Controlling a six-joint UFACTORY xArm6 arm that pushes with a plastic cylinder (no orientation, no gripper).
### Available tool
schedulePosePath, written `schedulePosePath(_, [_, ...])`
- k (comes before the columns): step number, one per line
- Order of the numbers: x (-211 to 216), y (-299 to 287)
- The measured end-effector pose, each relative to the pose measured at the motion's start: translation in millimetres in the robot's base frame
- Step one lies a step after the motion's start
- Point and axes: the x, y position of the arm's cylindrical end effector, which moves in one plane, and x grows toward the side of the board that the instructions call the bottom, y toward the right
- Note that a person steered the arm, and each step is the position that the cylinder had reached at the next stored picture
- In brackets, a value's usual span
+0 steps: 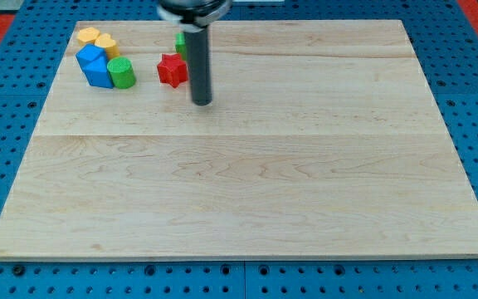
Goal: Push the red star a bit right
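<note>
— While my tip [202,101] sits on the tabletop [247,183] just to the view's right of the red star [171,70] and slightly nearer the view's bottom, I'd say I'm on the wrong side for a rightward push.

— Why is that a risk?

— Any contact from here would shove the star toward the view's left, into the cluster beyond it: the green cylinder [122,73], the two blue blocks [95,66] and the two yellow blocks [96,39]. I judge I need to go round to the star's far side first, and swinging too close could clip it on the way. A green block [180,43] sits just behind my rod toward the view's top, partly hidden, so a wide sweep there might knock it too.

— Are your fingers open or closed?

— I have no fingers, only a plain rod, so nothing opens, shuts or grips.

— Which way does the star point?

— It lies flat. Its arms spread about evenly, so I see no real long axis, and it's too small to tell which way one arm leads.
</note>
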Motion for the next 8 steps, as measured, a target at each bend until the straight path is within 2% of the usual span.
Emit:
schedulePosePath(1, [-8.1,-38.8])
schedulePosePath(3, [-40.3,-63.0])
schedulePosePath(6, [-86.7,-56.4])
schedulePosePath(8, [-76.9,-30.4])
